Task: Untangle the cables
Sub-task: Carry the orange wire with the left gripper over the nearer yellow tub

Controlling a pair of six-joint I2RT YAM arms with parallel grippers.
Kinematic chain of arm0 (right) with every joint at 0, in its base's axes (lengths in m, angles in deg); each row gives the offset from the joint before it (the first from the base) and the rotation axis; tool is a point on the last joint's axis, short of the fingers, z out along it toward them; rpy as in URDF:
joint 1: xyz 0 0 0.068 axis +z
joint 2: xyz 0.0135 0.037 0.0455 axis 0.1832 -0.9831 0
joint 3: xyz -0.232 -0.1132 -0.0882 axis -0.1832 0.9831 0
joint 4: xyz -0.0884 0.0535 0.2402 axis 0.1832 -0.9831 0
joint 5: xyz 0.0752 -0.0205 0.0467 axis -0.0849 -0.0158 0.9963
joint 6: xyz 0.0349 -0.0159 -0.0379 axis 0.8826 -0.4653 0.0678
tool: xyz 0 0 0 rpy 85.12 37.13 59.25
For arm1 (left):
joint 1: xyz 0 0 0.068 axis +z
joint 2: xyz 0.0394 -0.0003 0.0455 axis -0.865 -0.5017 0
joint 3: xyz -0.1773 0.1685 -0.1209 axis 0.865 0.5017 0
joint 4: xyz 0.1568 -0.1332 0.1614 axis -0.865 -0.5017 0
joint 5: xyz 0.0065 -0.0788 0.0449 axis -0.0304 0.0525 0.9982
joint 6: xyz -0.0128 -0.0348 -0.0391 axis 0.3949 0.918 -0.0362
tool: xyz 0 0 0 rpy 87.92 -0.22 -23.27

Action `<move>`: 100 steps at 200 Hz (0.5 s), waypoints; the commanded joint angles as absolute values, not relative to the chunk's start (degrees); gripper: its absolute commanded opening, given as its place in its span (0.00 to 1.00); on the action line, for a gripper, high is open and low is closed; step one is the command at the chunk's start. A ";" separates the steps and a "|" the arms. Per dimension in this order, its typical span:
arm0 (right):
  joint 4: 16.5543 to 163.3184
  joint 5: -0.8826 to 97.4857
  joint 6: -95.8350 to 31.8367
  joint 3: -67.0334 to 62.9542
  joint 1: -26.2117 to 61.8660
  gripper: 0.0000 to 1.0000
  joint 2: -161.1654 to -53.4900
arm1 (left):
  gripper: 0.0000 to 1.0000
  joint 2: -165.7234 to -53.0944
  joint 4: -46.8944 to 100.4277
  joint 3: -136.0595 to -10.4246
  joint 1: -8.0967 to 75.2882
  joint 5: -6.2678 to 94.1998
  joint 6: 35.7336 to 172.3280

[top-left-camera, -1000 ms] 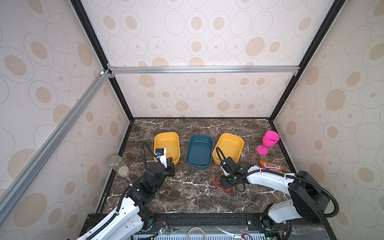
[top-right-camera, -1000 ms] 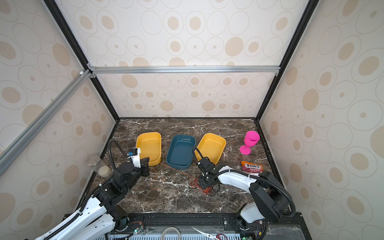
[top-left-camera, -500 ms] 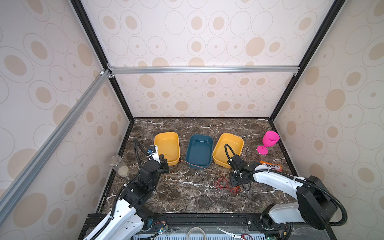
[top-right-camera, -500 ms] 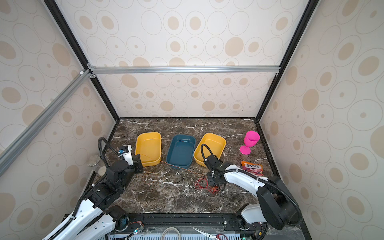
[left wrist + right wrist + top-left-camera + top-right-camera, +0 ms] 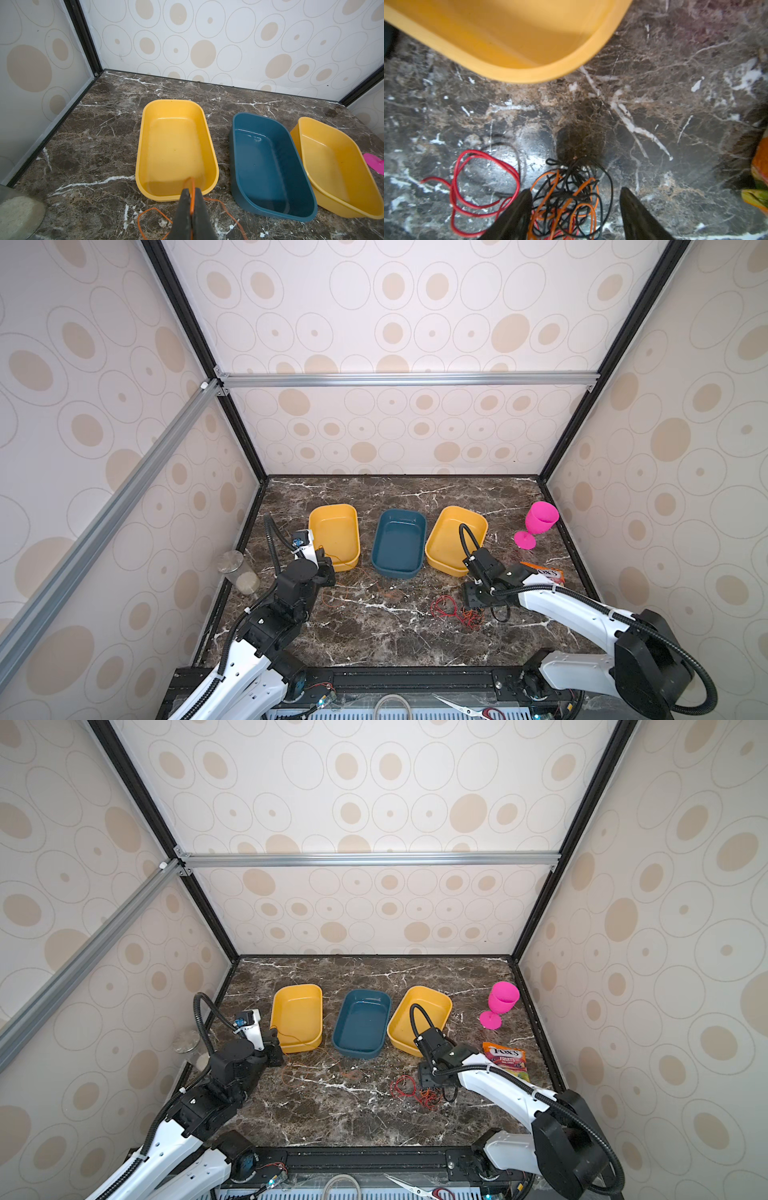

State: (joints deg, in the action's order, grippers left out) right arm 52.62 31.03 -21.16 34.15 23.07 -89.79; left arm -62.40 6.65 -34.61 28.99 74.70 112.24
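Note:
The cables lie in front of the trays. A tangle of black and orange cables [image 5: 571,197] rests on the marble between the spread fingers of my right gripper [image 5: 575,190], which is open and holds nothing. Red cable loops [image 5: 483,182] lie beside the tangle, apart from the fingers. Both top views show this heap [image 5: 457,612] [image 5: 419,1092] just left of the right gripper [image 5: 473,599]. My left gripper [image 5: 192,191] is shut on a thin orange cable [image 5: 145,214], just before the left yellow tray. That strand trails over the table [image 5: 340,599] toward the middle.
Three trays stand in a row: yellow [image 5: 334,541], dark blue [image 5: 399,545], yellow [image 5: 453,541]. A pink goblet [image 5: 538,524] and a candy bag [image 5: 507,1058] are at the right. A glass jar [image 5: 237,572] stands by the left wall. Scissors [image 5: 461,711] lie on the front rail.
My right gripper has moved right along the tray fronts and opened, leaving the tangle on the marble. The left gripper shifted slightly left, still shut on the orange cable.

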 commanded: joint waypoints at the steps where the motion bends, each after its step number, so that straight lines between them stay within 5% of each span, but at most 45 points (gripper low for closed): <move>1: 55.23 36.56 -24.99 34.58 23.09 0.67 -86.97 | 0.00 -62.77 6.61 -37.62 29.39 72.62 111.21; 100: 64.64 43.82 -27.05 29.06 28.42 0.66 -94.95 | 0.00 -65.84 5.50 -43.42 29.39 60.69 109.31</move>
